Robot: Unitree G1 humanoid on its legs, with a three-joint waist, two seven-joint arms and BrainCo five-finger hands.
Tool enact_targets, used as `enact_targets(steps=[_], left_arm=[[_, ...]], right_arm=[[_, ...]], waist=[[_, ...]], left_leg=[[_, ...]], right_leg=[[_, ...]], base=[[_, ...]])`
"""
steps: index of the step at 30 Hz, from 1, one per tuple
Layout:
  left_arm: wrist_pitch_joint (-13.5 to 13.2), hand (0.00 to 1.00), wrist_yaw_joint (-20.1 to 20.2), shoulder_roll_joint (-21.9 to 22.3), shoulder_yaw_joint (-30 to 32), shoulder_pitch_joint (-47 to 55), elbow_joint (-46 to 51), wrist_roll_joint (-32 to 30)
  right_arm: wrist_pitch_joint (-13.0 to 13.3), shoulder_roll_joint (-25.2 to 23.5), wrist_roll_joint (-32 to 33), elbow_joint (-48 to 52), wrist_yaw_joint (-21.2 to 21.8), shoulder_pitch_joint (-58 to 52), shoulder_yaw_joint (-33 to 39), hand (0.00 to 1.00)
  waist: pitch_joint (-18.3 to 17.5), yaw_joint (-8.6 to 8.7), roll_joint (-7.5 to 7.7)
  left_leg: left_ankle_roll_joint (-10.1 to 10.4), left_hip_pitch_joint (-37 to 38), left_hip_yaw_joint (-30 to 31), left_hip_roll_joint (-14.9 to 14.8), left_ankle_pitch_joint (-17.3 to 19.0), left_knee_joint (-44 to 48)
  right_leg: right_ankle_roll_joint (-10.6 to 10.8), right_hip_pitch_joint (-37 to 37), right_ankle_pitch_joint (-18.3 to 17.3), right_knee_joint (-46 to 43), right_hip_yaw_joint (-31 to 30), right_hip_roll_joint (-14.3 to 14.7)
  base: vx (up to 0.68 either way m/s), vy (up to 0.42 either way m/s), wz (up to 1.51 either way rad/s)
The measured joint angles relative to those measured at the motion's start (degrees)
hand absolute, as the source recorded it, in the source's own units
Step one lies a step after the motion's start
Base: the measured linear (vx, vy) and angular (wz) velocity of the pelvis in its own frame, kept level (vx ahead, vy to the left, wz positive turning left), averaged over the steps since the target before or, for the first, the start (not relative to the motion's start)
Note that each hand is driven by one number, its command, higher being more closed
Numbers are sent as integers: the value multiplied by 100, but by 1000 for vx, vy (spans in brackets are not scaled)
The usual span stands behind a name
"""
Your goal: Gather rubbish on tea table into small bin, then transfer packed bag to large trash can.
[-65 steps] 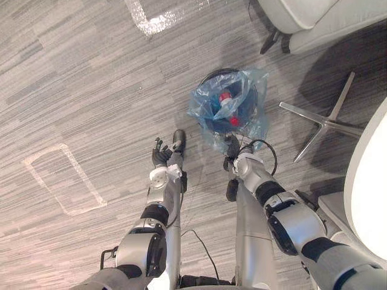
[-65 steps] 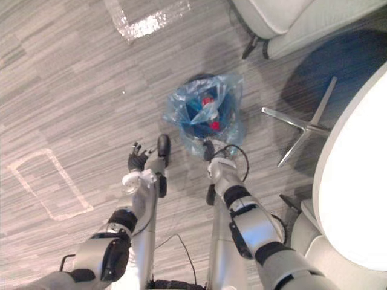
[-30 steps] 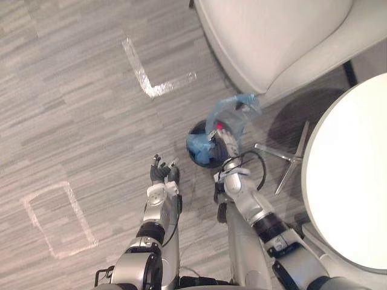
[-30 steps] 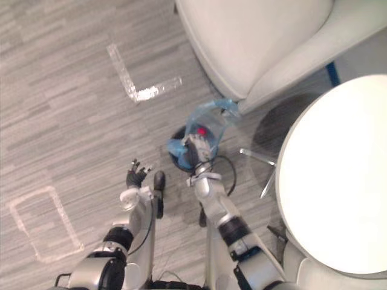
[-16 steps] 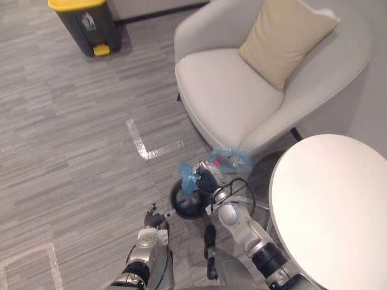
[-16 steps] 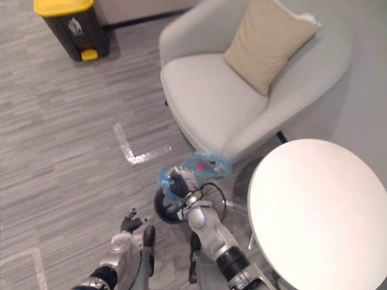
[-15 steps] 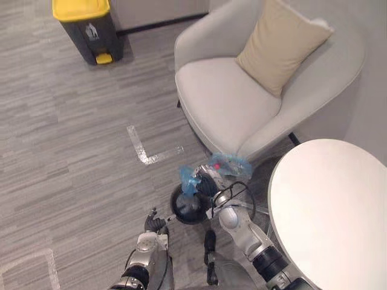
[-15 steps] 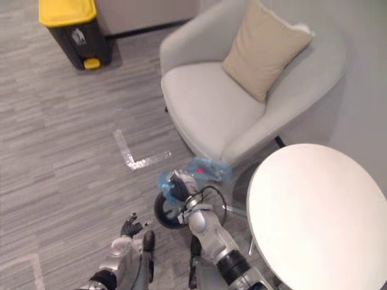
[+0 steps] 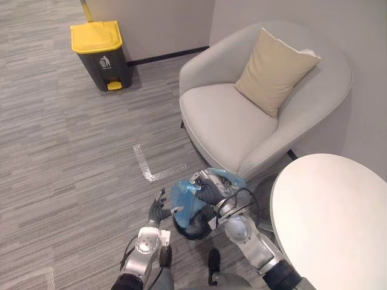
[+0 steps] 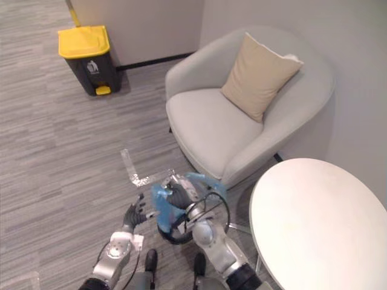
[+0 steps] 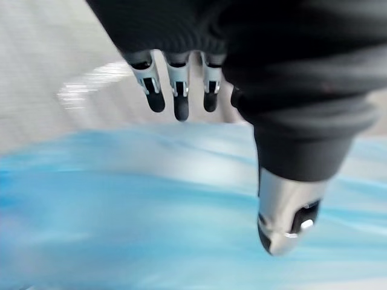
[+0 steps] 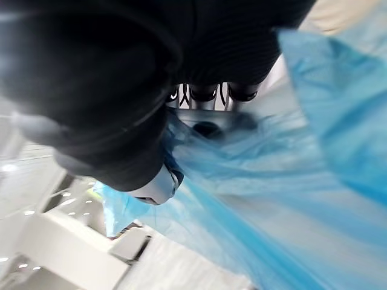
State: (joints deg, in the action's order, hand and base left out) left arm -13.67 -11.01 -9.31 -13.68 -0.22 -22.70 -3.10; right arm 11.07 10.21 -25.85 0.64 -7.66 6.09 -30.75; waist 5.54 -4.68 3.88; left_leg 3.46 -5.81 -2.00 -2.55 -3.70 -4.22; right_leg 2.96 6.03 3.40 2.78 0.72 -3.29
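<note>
1. The gathering part looks finished: the white top of the counter (image 9: 329, 217) is bare where you can see it, and the rubbish is inside the blue bag (image 9: 186, 202).
2. The bag is held up in front of the armchair (image 9: 242, 115), bunched up over the dark small bin (image 9: 195, 231). You cannot tell whether its bottom has cleared the bin's rim.
3. Your right hand (image 9: 208, 193) is clenched on the gathered top of the bag. In the right wrist view its fingers (image 12: 205, 93) curl into the blue plastic, with the thumb closing underneath.
4. Your left hand (image 9: 158, 211) is spread just beside the bag. Its fingers (image 11: 175, 96) are straight, hold nothing, and have the blue film right in front of them.
5. What's left is the transfer. The large trash can (image 9: 101, 53), with its yellow lid down, stands well apart across the floor near the wall.
6. You probably need to lift the bag clear of the bin, carry it over, open that lid and drop it in.
</note>
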Motion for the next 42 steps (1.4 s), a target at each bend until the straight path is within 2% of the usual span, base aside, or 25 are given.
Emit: enact_targets(steps=[6, 10, 16, 27, 36, 37, 42], left_arm=[[-84, 0, -13, -118, -195, 53, 462, -690], [-98, 0, -10, -123, -310, 104, 765, -807], [-118, 0, -14, -125, -443, 162, 1067, -982], [-94, 0, -181, -119, -888, -107, 1059, -1619], [70, 0, -474, -30, -1056, -378, 719, -1938], [81, 100, -493, -20, -1055, -381, 699, -1938], [192, 100, -641, 132, -1069, -663, 326, -1935]], right_arm=[[69, 146, 193, 85, 86, 33, -104, 100], [69, 145, 237, 99, 87, 72, -98, 100], [70, 139, 594, 543, 104, 75, -106, 100], [160, 117, 1352, 854, 259, 469, -403, 100], [149, 104, 1745, 1023, 288, 602, -552, 100], [142, 104, 1754, 1023, 288, 611, -555, 100], [32, 103, 1963, 1022, 295, 695, -646, 100]], waist=[[-114, 4, -92], [-125, 15, -93], [-335, 108, -145], [-424, 180, -172], [-467, 213, -139], [-468, 215, -138], [-479, 215, -121]], left_leg=[[-25, 51, -7, 5, -23, -107], [-25, 77, -39, 0, -23, -114], [-28, 101, -55, -1, -26, -154], [-2, 194, -180, -42, -44, -163], [24, 200, -213, -69, -70, -165], [25, 199, -213, -70, -71, -165], [27, 190, -213, -79, -72, -164]], right_leg=[[0, -12, 1, 32, -22, 4], [-1, -20, 1, 32, -66, 13], [-1, -16, 1, 31, -106, 31], [-13, -17, 9, -31, -240, 55], [-35, -1, 24, -27, -279, 90], [-36, -1, 25, -24, -279, 91], [-47, -2, 37, 2, -277, 102]], base=[[19, 0, -1], [7, -1, -5], [-1, 0, -1], [-26, -3, -6], [-7, -2, -1], [0, 0, 0], [0, 0, 0]])
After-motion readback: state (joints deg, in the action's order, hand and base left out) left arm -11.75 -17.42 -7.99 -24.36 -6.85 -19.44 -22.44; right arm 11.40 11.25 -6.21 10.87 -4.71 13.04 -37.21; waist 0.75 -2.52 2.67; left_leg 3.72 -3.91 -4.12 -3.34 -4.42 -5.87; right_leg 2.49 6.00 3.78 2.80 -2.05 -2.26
